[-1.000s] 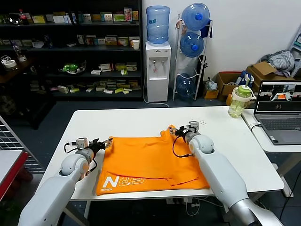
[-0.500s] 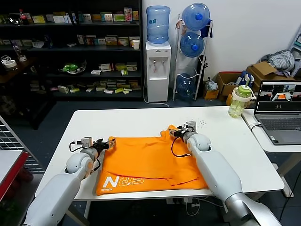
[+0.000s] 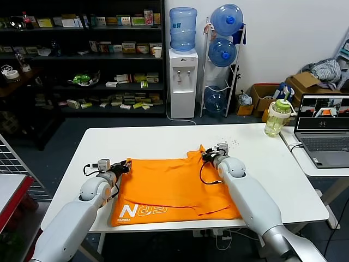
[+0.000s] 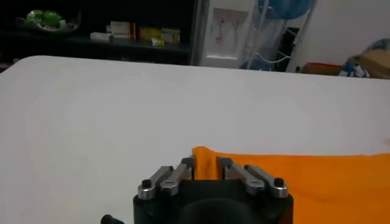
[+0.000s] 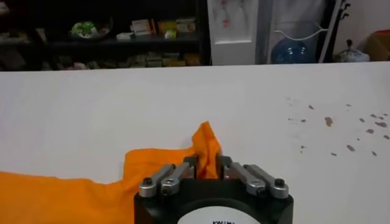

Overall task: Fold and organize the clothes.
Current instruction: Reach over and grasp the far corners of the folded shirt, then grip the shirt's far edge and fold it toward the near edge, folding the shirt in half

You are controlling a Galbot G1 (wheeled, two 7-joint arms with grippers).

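On the near half of the white desk (image 3: 262, 147), the orange T-shirt (image 3: 169, 188) lies flat, its white lettering along the hem closest to the robot. Since a second ago the left gripper (image 3: 125, 165) has shifted inward at the shirt's far left corner; its jaws are clenched on that corner, as the left wrist view shows (image 4: 206, 167). The right gripper (image 3: 210, 156) has come down a little over the same second and pinches a raised peak of cloth at the far right corner, jaws clamped on the fabric (image 5: 207, 163). The shirt's far edge still sits where it was on the left.

To the right, a green-lidded bottle (image 3: 277, 117) stands at the desk's far corner, and beside it an open laptop (image 3: 324, 131) rests on a neighbouring surface. Farther off are a water dispenser (image 3: 182, 65), a rack of blue water jugs (image 3: 223, 49) and dark stocked shelves (image 3: 82, 54).
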